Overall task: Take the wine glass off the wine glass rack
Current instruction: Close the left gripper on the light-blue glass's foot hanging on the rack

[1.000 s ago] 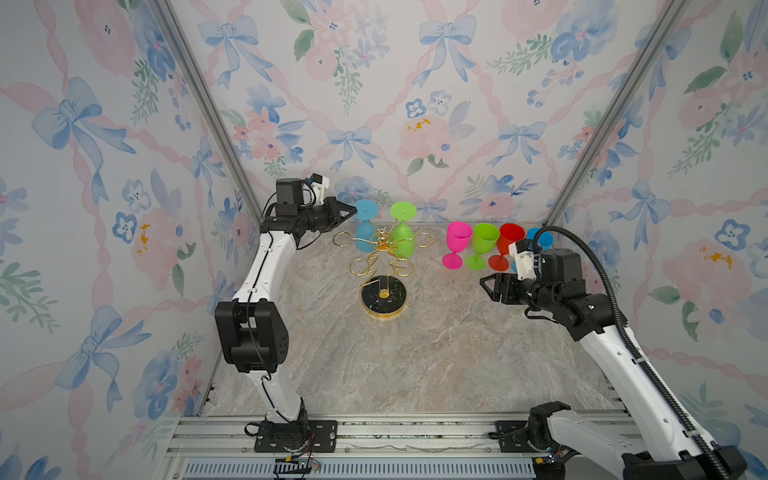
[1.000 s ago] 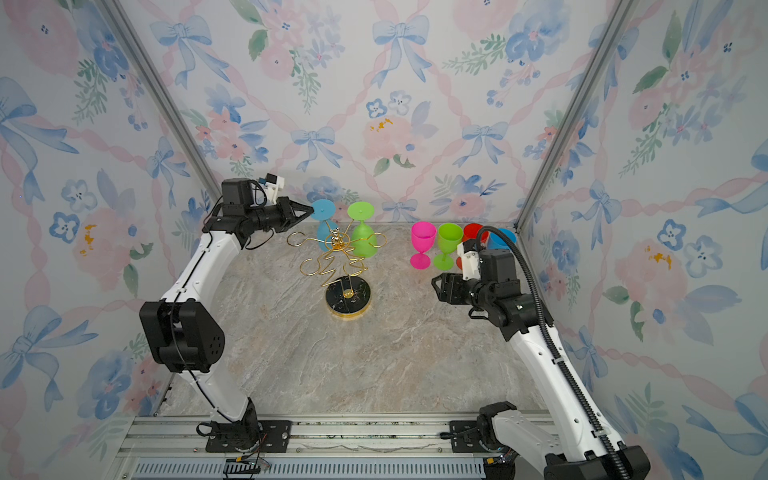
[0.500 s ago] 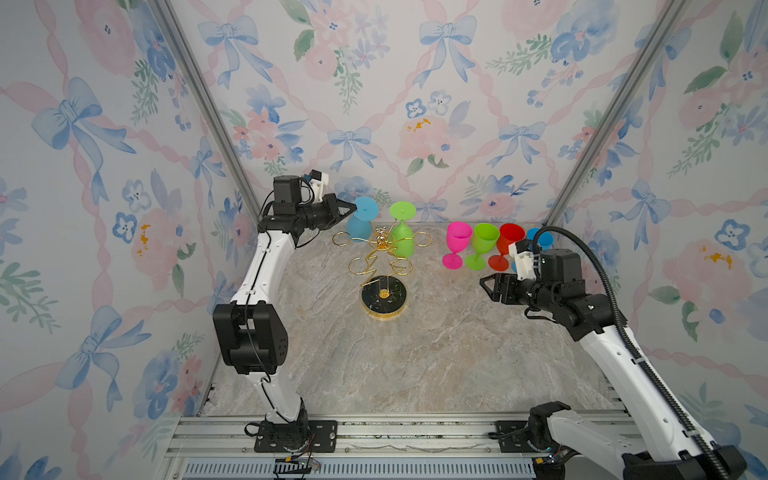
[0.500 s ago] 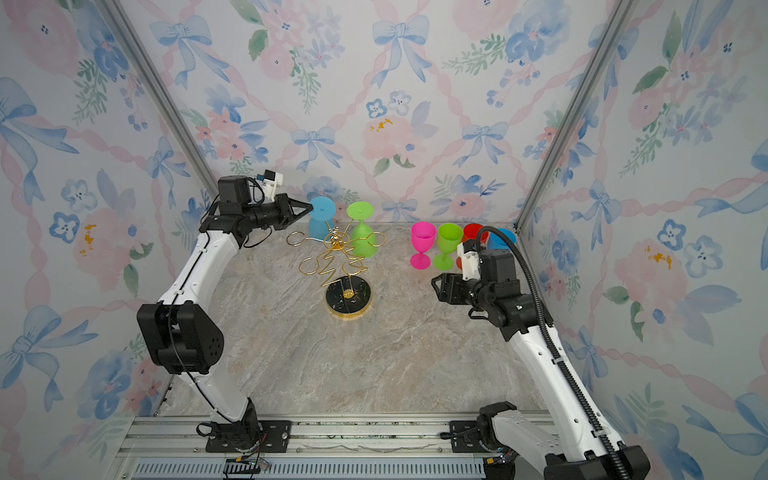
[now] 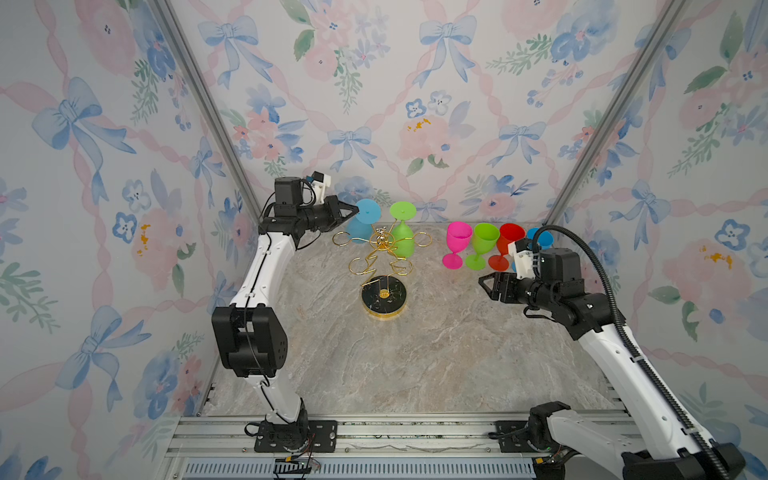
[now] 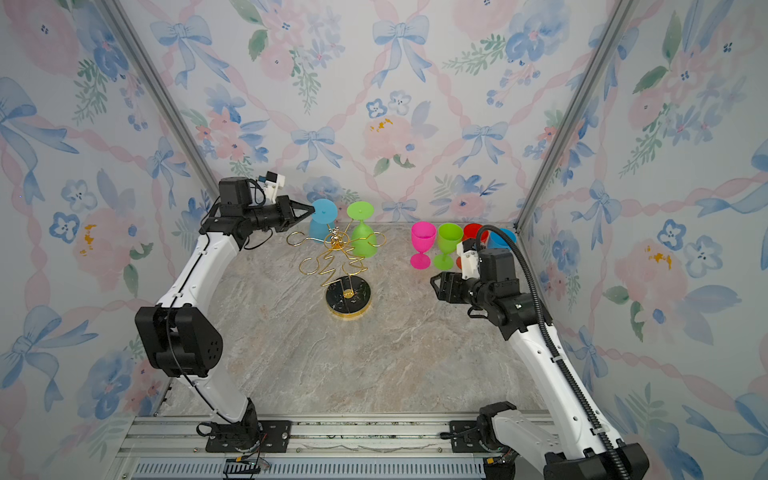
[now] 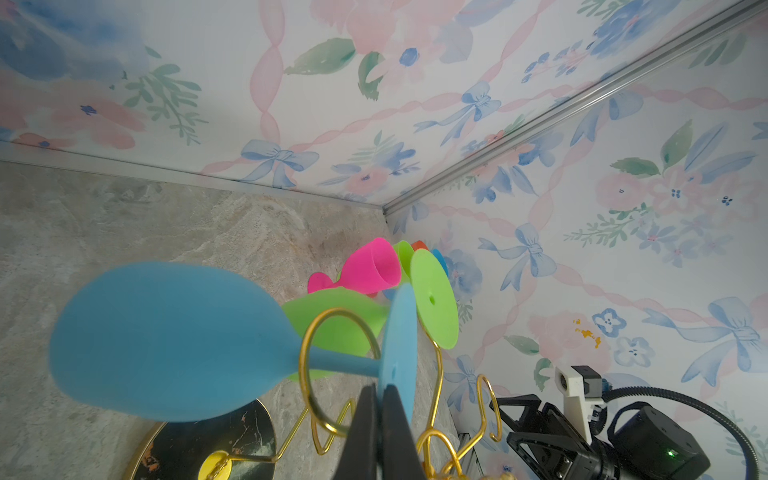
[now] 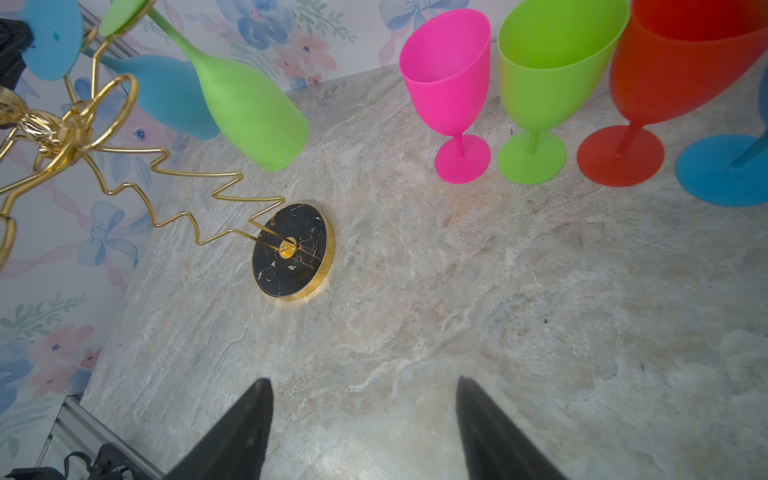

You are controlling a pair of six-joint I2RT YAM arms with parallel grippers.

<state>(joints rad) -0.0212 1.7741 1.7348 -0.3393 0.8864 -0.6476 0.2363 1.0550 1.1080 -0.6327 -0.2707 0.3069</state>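
Observation:
The wine glass rack [image 5: 383, 297] [image 6: 348, 295], gold wire on a round black base, stands mid-table. A blue wine glass [image 5: 365, 212] [image 6: 324, 210] [image 7: 166, 340] hangs upside down in a looped arm at its back left. My left gripper [image 5: 356, 211] [image 6: 312, 210] [image 7: 383, 388] is shut on the edge of that glass's round foot. A green wine glass [image 5: 403, 243] [image 7: 434, 299] [image 8: 249, 112] hangs beside it. My right gripper [image 5: 485, 286] [image 6: 436, 286] [image 8: 361, 384] is open and empty above the table, right of the rack.
Upright along the back right stand a pink glass [image 5: 457, 243], a green glass [image 5: 484, 241], a red glass [image 5: 509, 237] and a blue glass [image 5: 542, 239], just behind my right wrist. The patterned walls stand close behind the rack and my left arm.
My left jaws have closed the last bit onto the blue glass's foot. The right arm has not moved.

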